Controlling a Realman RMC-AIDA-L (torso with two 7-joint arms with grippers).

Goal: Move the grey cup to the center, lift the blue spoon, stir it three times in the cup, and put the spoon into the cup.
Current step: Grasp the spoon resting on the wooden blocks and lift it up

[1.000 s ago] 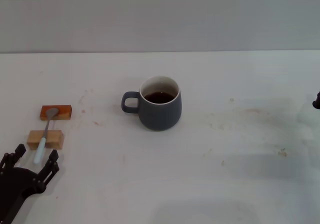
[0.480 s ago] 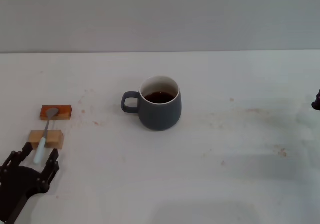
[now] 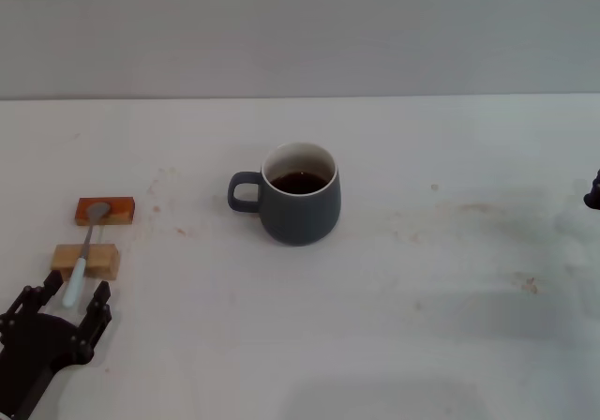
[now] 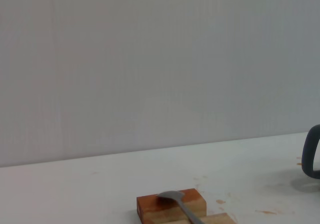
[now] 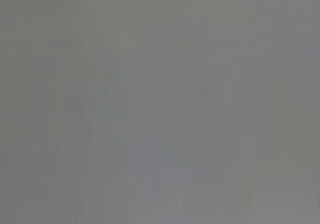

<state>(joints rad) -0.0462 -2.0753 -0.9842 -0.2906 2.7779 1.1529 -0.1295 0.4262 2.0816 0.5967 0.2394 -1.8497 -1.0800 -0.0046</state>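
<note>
The grey cup (image 3: 299, 206) stands upright near the middle of the white table (image 3: 450, 345), its loop handle turned toward the robot's left and dark liquid showing inside its white interior. In the left wrist view only the edge of that handle (image 4: 311, 152) shows at the frame's border.

Well apart from the cup, toward the robot's left, the blue spoon (image 3: 83, 254) lies across two small blocks: its grey metal bowl rests on the orange-brown block (image 3: 105, 211) farther from the robot, and its stem crosses the tan block (image 3: 86, 261) nearer the robot, with the pale blue handle end sticking out past that block toward the robot. The left wrist view shows the spoon's bowl (image 4: 172, 198) on top of the orange-brown block (image 4: 170, 206) (the tan block barely enters that frame).

The left gripper (image 3: 66, 299) sits low at the table's near left corner, its dark fingers spread apart on either side of the spoon's handle tip, not closed on it.

The right gripper (image 3: 593, 191) appears only as a dark sliver at the far right edge of the head view; whether its fingers are apart or together I cannot tell. The right wrist view shows only a plain grey surface.
</note>
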